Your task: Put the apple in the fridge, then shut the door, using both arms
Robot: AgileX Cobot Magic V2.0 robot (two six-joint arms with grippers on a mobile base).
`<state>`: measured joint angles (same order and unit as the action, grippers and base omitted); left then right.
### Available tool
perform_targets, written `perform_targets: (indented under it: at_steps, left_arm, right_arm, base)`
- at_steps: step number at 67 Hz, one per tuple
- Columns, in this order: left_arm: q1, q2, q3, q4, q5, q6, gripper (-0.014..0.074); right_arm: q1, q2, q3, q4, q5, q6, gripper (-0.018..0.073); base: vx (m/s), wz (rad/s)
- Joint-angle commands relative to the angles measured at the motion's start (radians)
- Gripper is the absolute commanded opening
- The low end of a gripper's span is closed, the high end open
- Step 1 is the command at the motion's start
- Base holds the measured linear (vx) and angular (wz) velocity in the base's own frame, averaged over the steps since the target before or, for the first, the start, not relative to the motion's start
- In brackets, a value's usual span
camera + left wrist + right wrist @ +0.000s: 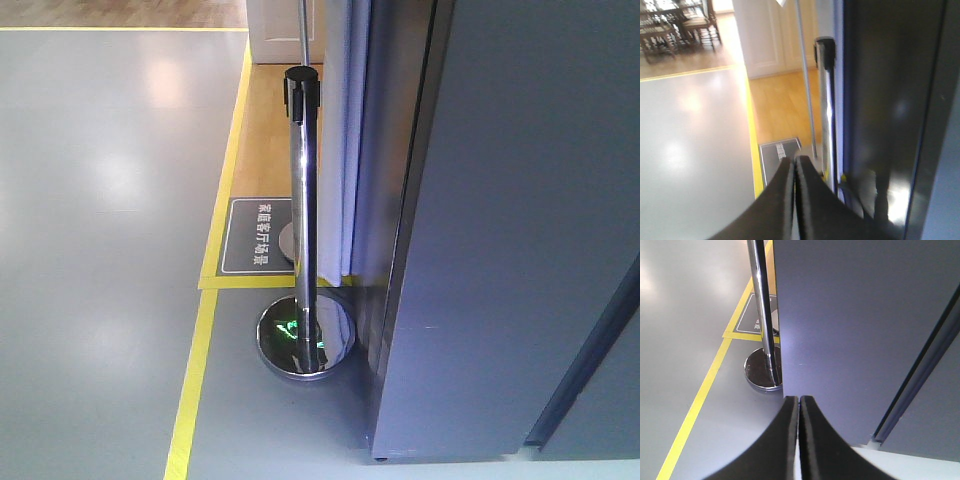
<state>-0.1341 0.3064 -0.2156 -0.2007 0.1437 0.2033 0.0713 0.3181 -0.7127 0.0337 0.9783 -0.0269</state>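
Facing forward, I see the fridge [510,230] filling the right half of the front view, a tall dark-grey slab standing upright on the grey floor [100,250], its long axis vertical and its door [530,200] flat and shut toward me. Just left of it stands a chrome post [303,200] on a round base. Behind that lies a grey floor sign [262,235] with white Chinese characters too small to read. Yellow tape [195,370] edges the floor.

From my left wrist, my left gripper [795,165] is pressed together and holds nothing, near the fridge's side, with the post beyond.

From my right wrist, my right gripper [799,402] is likewise pressed together and empty, close before the door's grey face.

The apple is in no view.
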Motion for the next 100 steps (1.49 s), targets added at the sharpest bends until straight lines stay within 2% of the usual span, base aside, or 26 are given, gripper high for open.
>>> perform_targets:
  at_steps: [1, 10, 17, 25, 36, 50, 67, 100]
  left_arm:
    - [0.029, -0.076, 0.053, -0.011, -0.134, -0.065, -0.0006]
    - [0.1, -0.211, 0.158, -0.007, -0.144, -0.126, -0.0006]
    - [0.125, -0.297, 0.227, 0.011, -0.144, -0.141, -0.0006]
    - [0.124, -0.334, 0.264, 0.027, -0.144, -0.149, -0.0006]
    - [0.099, -0.335, 0.263, 0.098, -0.111, -0.194, -0.0006]
    - [0.093, -0.335, 0.263, 0.098, -0.117, -0.193, -0.0006]
    - [0.095, -0.335, 0.263, 0.096, -0.187, -0.203, -0.0006]
    - [0.095, -0.335, 0.263, 0.096, -0.187, -0.216, -0.0006]
  right_arm:
    - [0.0, 0.011, -0.025, -0.002, -0.063, -0.002, -0.0002]
    - [0.0, 0.011, -0.025, -0.002, -0.063, -0.002, -0.0002]
    - [0.0, 0.011, -0.025, -0.002, -0.063, -0.002, -0.0002]
    - [0.0, 0.011, -0.025, -0.002, -0.062, -0.002, -0.0002]
    - [0.0, 0.011, -0.025, -0.002, -0.062, -0.002, -0.0002]
    - [0.0, 0.011, -0.025, -0.002, -0.062, -0.002, -0.0002]
    - [0.0, 0.011, -0.025, -0.002, -0.063, -0.002, -0.0002]
    - [0.0, 0.011, -0.025, -0.002, -0.063, -0.002, -0.0002]
  base:
    - [0.0, 0.0]
    - [0.0, 0.0]
    - [0.0, 0.0]
    - [0.0, 0.0]
    - [0.0, 0.0]
    - [0.0, 0.0]
    - [0.0, 0.0]
    - [0.0, 0.0]
